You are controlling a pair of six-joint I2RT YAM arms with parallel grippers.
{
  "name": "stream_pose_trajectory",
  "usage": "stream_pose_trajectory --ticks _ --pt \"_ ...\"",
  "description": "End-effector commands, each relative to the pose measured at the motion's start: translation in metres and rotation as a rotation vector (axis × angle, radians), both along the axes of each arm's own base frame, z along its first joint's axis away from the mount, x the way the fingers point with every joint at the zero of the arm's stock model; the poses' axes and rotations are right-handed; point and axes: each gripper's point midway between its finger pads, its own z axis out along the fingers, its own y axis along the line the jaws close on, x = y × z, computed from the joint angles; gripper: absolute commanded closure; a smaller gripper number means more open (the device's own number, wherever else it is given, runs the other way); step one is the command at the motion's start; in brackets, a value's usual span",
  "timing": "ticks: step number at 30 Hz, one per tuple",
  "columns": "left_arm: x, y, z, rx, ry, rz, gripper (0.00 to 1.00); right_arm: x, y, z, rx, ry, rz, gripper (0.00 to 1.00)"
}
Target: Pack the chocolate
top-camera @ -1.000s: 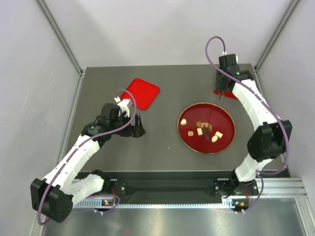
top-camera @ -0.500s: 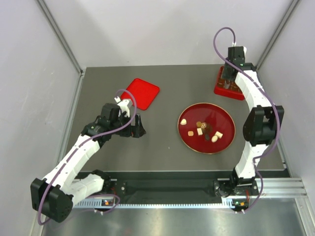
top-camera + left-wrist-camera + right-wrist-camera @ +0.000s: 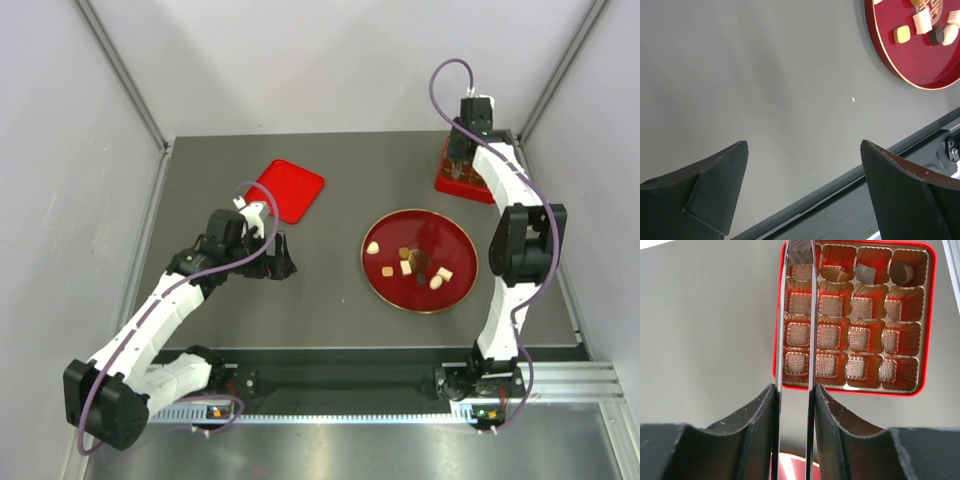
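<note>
Above ridged cups (image 3: 860, 337) in the square red box (image 3: 865, 391) hang shiny flat tongs (image 3: 797, 405).

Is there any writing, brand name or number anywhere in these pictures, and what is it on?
No text can be read.
The red plate carries a gold emblem, cut off by the frame edge and too partial to read.
The red box shows no lettering.
</note>
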Motion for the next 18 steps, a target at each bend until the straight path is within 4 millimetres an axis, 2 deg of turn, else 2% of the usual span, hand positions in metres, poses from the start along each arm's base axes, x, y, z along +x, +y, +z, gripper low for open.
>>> stream_pose_trajectory --ticks 1,12,18 --pt "0.005 0.000 0.002 0.007 -0.026 0.001 0.01 0.024 -0.004 0.028 0.007 -0.112 -0.004 0.67" --pt "0.005 0.000 0.001 0.011 -0.024 0.003 0.01 0.027 -0.009 0.018 0.004 -0.100 -0.015 0.66" --pt "0.005 0.001 0.002 0.011 -0.025 0.004 0.01 0.028 -0.012 0.016 -0.004 -0.096 -0.024 0.62"
